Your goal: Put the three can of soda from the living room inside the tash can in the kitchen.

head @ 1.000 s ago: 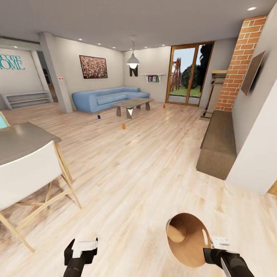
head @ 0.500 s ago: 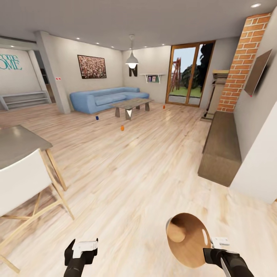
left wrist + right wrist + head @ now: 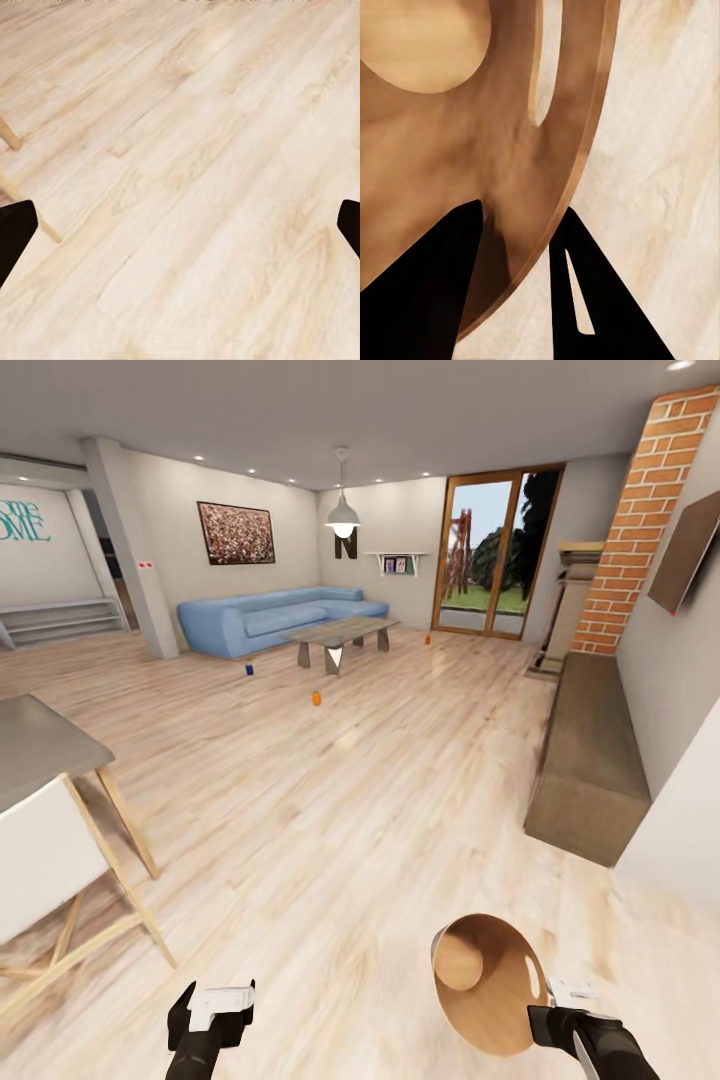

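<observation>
View nearer the sofa [image 3: 270,618]; right gripper [image 3: 548,1008] clamped on trash can [image 3: 485,985] rim, left gripper [image 3: 212,1010] spread, empty.

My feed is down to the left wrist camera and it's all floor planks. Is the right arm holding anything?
Observer: Yes. The right gripper has its jaws closed over the rim of the trash can, one inside and one outside.
Operator: Any soda cans ahead?
Observer: Three, standing on the floor far ahead: a blue can, an orange can nearer us, and a second orange can toward the glass doors.
Operator: Anything close on my left?
Observer: A white chair at a grey table.
</observation>
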`<state>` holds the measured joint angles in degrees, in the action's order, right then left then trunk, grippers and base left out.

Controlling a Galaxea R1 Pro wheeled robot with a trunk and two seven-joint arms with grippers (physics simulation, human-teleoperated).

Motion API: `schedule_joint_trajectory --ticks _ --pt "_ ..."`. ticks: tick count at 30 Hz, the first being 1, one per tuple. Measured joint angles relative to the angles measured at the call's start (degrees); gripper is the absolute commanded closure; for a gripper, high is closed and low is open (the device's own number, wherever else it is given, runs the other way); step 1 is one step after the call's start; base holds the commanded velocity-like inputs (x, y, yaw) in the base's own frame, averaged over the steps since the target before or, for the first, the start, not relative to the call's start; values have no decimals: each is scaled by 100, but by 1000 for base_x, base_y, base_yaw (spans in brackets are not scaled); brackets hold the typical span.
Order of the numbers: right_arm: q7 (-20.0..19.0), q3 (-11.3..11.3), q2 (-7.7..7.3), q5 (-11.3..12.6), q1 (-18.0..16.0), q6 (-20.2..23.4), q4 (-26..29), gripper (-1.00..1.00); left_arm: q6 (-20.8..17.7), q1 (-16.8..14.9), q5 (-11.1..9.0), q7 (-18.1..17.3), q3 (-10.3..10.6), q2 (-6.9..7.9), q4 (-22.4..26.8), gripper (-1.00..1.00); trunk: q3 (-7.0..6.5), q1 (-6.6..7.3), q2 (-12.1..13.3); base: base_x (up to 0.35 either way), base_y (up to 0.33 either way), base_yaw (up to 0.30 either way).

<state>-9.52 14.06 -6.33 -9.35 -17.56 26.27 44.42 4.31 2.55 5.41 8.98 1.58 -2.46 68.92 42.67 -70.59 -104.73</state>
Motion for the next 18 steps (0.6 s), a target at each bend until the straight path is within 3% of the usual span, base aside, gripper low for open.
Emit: schedule_joint_trajectory --ticks 18 --pt "2 9 -8 -2 -1 -9 0 100 0 0 -4 7 0 -5 -1 -100 0 0 0 327 0 0"
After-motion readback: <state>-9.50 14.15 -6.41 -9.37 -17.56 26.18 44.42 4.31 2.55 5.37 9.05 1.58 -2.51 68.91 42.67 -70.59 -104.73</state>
